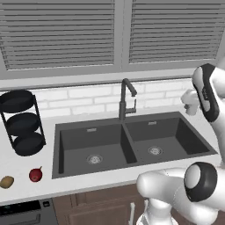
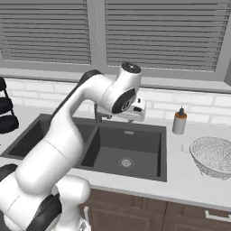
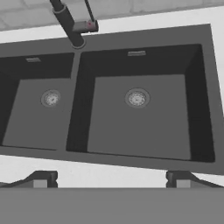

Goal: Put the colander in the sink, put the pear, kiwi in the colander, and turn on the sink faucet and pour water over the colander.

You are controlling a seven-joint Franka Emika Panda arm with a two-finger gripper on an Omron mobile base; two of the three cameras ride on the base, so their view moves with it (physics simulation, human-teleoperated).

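Colander (image 2: 213, 155) sits upright on the counter (image 2: 180, 178) to the right of the sink (image 2: 155, 173), just past the soap bottle (image 2: 179, 122), not yet in a basin. The end effector (image 3: 111, 179) hangs above the sink's near rim with its jaws spread wide and empty, so the colander lies off to its right. Pear (image 1: 35, 174) and kiwi (image 1: 6, 181) wait on the counter left of the sink.

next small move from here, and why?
Probably swing the arm right toward the colander, which sits on the counter right of the sink, past the soap bottle. Both basins are bare, and the pear and kiwi lie on the counter to the sink's left, so step one isn't done. The gripper is open, empty, over the sink's near edge.
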